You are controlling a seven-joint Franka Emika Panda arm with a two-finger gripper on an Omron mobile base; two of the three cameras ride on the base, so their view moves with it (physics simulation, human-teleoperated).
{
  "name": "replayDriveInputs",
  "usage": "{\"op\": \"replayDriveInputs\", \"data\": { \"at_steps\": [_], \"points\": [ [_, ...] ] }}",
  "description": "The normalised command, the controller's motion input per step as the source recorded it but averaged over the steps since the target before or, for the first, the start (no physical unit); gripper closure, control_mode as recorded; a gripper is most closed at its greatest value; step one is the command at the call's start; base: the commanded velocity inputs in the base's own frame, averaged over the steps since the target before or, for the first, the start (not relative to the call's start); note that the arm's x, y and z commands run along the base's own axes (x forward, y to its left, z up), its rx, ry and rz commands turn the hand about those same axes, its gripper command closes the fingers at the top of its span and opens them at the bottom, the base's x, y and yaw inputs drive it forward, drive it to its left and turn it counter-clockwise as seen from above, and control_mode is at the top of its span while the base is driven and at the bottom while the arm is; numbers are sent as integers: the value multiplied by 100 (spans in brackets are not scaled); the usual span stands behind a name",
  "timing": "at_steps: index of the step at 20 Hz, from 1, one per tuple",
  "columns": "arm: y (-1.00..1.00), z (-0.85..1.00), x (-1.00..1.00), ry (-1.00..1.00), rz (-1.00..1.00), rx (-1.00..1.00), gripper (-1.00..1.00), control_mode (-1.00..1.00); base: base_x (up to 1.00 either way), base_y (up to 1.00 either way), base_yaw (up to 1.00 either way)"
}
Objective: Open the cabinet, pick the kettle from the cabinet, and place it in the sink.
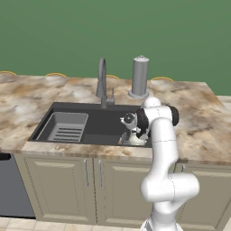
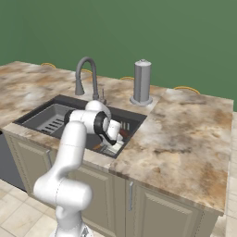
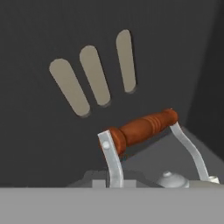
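- Hand view: closest to the camera is the kettle (image 3: 168, 178), seen from above, with its grey lid knob at the bottom edge and the wire bail rising to a reddish-brown wooden grip that runs slantwise across the lower middle.
- The fingers are closed down tight; their tips are hidden low in that view, and whether they clamp the wire handle cannot be told.
- Behind the handle lies the dark floor of the sink (image 3: 39, 144), marked with three pale elongated slots.
- Left base view: the white arm bends forward over the counter edge and the gripper (image 1: 134, 134) reaches down into the right end of the sink (image 1: 97, 122); the cream body of the kettle (image 1: 135, 140) sits just under it, against the basin's front right corner.
- Right base view: the kettle (image 2: 113, 144) is low inside the basin, near its front wall, partly covered by the wrist.
- The lighter ribbed tray (image 1: 66, 127) fills the basin's left part, well apart from the kettle.
- Farther back, the arched faucet (image 1: 103, 81) stands at the sink's rear rim.
- Beyond it, to the right, a tall grey cylinder (image 1: 140, 76) stands upright on the marbled counter (image 1: 198, 117).
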Motion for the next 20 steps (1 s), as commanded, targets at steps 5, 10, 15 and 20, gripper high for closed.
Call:
{"op": "replayDriveInputs", "data": {
  "at_steps": [5, 10, 15, 20],
  "points": [
    [-10, -16, 0, -14, -10, 0, 100, -100, 0, 0, 0],
    [-3, -45, -14, -6, -14, 0, 100, -100, 0, 0, 0],
    [0, -64, -21, 0, -17, 1, 100, -100, 0, 0, 0],
    [0, -60, -16, 0, -14, 5, 100, -100, 0, 0, 0]
  ]
}}
